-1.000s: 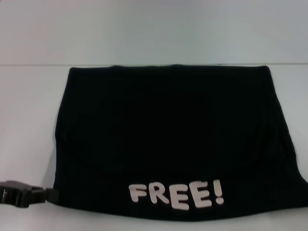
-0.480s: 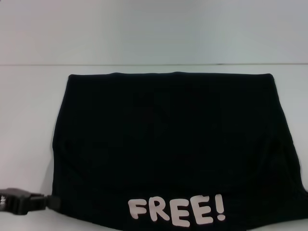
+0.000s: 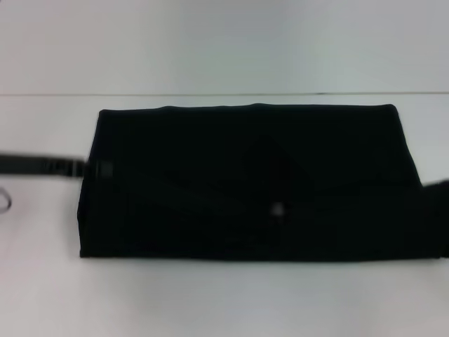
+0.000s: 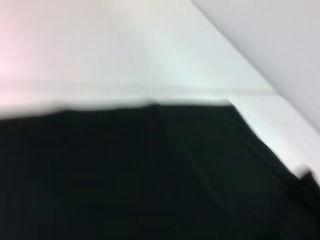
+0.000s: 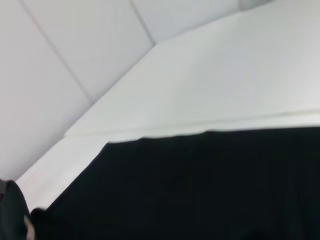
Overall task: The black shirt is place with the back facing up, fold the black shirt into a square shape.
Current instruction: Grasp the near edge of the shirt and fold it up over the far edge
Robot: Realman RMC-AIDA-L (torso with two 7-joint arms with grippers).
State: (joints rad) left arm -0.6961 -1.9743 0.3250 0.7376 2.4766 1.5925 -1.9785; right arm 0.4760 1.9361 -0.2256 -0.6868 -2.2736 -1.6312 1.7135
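Lying as a wide band across the table [image 3: 224, 302], the black shirt [image 3: 245, 182] has the left gripper [image 3: 84, 168] at one short end, the right gripper [image 3: 436, 188] at the other; both grippers are shut.

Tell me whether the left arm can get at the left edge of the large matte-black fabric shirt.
Probably yes. The left gripper is already at the left edge of the black shirt, and nothing stands between them on the white table.

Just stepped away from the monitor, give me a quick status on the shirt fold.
Left gripper at shirt's left edge. Right gripper at right edge. Black shirt lies as wide rectangle. Nothing obstructing.
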